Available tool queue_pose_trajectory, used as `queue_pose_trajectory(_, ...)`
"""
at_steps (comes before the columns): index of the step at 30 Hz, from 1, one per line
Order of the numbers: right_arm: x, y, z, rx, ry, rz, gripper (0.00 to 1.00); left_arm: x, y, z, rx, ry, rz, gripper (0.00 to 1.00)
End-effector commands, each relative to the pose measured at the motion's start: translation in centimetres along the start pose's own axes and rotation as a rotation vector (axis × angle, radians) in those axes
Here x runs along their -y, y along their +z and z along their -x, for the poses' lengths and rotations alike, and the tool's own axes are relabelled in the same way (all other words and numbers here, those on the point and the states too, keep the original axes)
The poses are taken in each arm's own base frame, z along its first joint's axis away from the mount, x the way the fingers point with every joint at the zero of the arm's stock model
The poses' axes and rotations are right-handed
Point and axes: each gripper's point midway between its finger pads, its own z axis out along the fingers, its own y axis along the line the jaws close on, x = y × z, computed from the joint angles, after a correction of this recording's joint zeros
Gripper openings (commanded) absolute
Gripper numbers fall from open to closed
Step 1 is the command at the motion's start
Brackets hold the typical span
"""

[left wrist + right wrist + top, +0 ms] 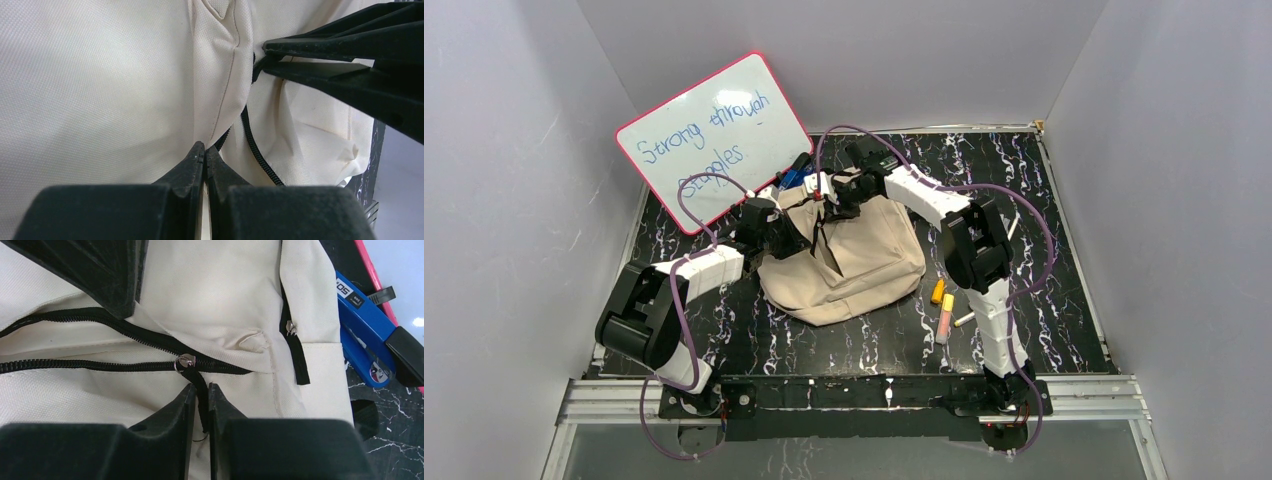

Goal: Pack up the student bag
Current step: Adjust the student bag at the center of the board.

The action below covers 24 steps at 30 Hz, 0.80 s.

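The beige student bag (854,265) lies mid-table with its zipper partly open. My left gripper (807,230) is at the bag's upper left. In the left wrist view it (205,148) is shut on a fold of the bag's fabric (100,90) next to the black zipper teeth (255,150). My right gripper (836,198) is at the bag's top edge. In the right wrist view it (201,387) is shut on the black zipper pull strap (199,380), just below the metal slider (185,362). The bag's inside is mostly hidden.
A pink-framed whiteboard (714,140) leans at the back left. A blue stapler (362,340) lies beside the bag's top, also in the top view (792,178). An orange marker (937,291), a pink-and-yellow marker (945,315) and a white pen (964,320) lie right of the bag.
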Motion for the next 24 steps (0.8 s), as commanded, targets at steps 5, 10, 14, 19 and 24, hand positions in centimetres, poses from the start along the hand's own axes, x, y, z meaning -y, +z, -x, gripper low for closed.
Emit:
queue_pose_trajectory(5,1.4,-0.5,0.4,-0.019,-0.007,-0.040,0.00,-0.4,-0.7,-0.3,-0.026,0.015,0.023,0.00)
queue_pose_trajectory(10,2.2,-0.9,1.5,0.013,0.006,-0.073,0.00,-0.4,-0.7,-0.2,-0.027,0.020,0.024,0.00)
queue_pose_trajectory(14,3.4,-1.5,2.4,0.046,0.003,-0.123,0.00,-0.3,-0.7,-0.3,-0.030,0.023,0.023,0.00)
queue_pose_trajectory(19,5.6,-1.9,2.7,0.050,0.017,-0.225,0.00,-0.4,-0.8,-0.3,-0.029,0.027,0.027,0.00)
queue_pose_trajectory(24,7.5,-2.1,1.7,0.010,0.035,-0.326,0.00,-0.5,-0.9,-0.2,-0.026,0.031,0.030,0.00)
